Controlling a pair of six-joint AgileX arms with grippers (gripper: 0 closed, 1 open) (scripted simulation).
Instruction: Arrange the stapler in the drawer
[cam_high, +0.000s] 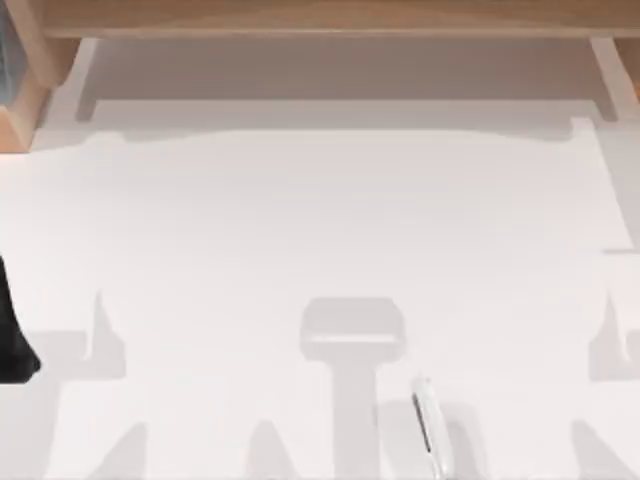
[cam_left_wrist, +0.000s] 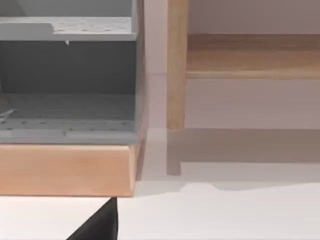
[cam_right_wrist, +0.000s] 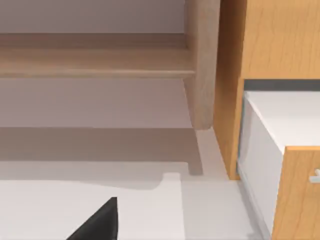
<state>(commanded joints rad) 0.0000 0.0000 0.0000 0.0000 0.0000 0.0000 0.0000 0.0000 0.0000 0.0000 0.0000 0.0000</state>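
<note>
From above, I see the stapler (cam_high: 431, 425) lying loose on the table (cam_high: 320, 230), near edge, right of centre, well short of the wooden shelf at the far side. My left arm's gripper (cam_high: 12, 335) sits parked at the left edge; I cannot tell its grip. Left wrist: a grey shelf (cam_left_wrist: 67, 85). Right wrist: drawer front (cam_right_wrist: 300, 192) ajar, nothing held that I can see.

stapler (cam_high: 430, 428) just sits on the desk (cam_high: 300, 220), in front of the drawer (cam_high: 330, 70) and off to the left of it.
</note>
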